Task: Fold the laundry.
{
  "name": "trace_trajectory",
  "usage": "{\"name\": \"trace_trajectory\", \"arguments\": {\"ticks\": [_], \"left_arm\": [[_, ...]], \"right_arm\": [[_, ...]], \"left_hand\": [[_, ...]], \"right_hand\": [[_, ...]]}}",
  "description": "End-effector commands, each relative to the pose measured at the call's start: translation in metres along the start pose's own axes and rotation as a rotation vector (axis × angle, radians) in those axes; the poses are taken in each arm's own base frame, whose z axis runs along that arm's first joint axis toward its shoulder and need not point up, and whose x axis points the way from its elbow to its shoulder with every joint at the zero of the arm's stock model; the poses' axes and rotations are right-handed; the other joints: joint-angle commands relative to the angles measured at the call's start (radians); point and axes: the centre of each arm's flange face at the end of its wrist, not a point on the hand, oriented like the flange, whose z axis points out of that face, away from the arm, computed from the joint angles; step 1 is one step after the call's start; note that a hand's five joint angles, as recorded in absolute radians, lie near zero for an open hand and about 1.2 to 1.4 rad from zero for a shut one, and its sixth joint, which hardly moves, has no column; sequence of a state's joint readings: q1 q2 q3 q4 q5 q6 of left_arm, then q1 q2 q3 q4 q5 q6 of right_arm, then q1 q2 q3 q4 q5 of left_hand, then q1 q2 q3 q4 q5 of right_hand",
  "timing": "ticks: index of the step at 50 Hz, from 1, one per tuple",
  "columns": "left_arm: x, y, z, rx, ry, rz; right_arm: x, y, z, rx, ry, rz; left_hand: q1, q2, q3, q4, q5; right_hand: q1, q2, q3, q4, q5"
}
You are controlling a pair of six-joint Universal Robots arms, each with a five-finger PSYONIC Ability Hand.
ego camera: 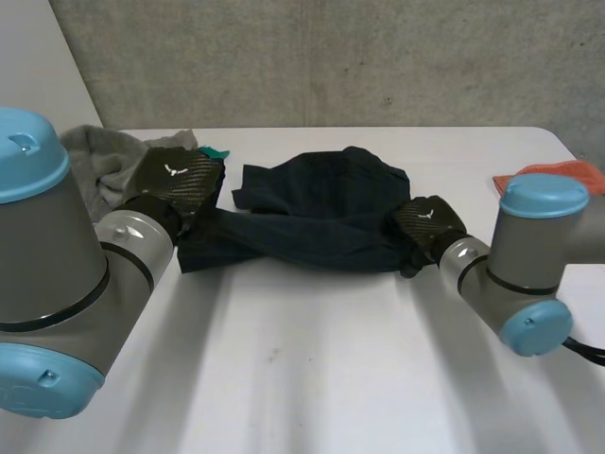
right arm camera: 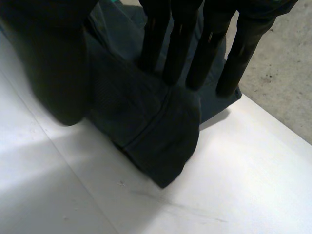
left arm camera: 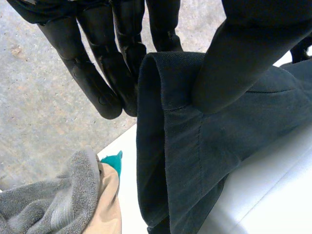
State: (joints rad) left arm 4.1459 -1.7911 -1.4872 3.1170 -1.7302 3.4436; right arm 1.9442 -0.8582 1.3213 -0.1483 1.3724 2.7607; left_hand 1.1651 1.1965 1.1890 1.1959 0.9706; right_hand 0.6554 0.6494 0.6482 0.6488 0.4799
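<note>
On the white counter [ego camera: 312, 378], at mid-depth: dark navy garment [ego camera: 312, 213], bunched and stretched between both hands. At its left end, left hand [ego camera: 175, 180], straight fingers [left arm camera: 92, 83] behind a hemmed edge, thumb in front, cloth pinched between. At its right end, right hand [ego camera: 427, 222], fingers [right arm camera: 180, 44] straight against a folded corner, thumb opposite, cloth gripped. Farther back, beside the left hand: grey towel [ego camera: 95, 156], tan cloth [left arm camera: 107, 204], teal scrap [ego camera: 216, 151]. At the far right edge: orange cloth [ego camera: 558, 172].
</note>
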Motion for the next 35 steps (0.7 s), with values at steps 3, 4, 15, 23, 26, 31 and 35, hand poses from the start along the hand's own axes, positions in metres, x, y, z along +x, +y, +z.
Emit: {"name": "trace_trajectory", "arguments": {"ticks": [3,4,15,23,26,31,35], "left_arm": [[-0.004,0.004,-0.001,-0.033,-0.005,-0.047],[-0.005,0.004,-0.002,-0.039,-0.005,-0.048],[-0.024,-0.009,-0.031,-0.148,0.070,-0.038],[-0.025,-0.019,-0.054,-0.239,0.179,-0.040],[-0.016,0.000,-0.036,-0.300,0.197,-0.026],[-0.006,0.030,0.016,-0.326,0.141,0.027],[-0.020,-0.003,0.059,-0.113,0.005,0.027]], "right_arm": [[0.013,-0.014,-0.007,-0.003,0.067,0.002],[0.020,-0.024,-0.013,0.016,0.086,0.002],[0.069,-0.108,-0.118,-0.119,0.020,-0.099],[0.056,-0.107,-0.154,-0.392,-0.166,-0.208],[0.051,-0.093,-0.139,-0.427,-0.208,-0.228],[0.055,-0.083,-0.098,-0.378,-0.140,-0.257],[0.071,-0.113,-0.070,-0.187,0.035,-0.297]], "left_hand": [[0.231,0.200,0.207,0.200,0.251],[0.231,0.200,0.207,0.200,0.251],[0.231,0.200,0.207,0.200,0.251],[0.231,0.200,0.207,0.200,0.251],[0.231,0.200,0.207,0.200,0.251],[0.231,0.200,0.207,0.200,0.251],[0.231,0.200,0.207,0.200,0.251]], "right_hand": [[0.741,0.747,0.748,0.747,0.742],[0.741,0.747,0.748,0.747,0.742],[0.741,0.747,0.748,0.747,0.742],[0.741,0.747,0.748,0.747,0.742],[0.741,0.747,0.748,0.747,0.742],[0.741,0.747,0.748,0.747,0.742],[0.741,0.747,0.748,0.747,0.742]]}}
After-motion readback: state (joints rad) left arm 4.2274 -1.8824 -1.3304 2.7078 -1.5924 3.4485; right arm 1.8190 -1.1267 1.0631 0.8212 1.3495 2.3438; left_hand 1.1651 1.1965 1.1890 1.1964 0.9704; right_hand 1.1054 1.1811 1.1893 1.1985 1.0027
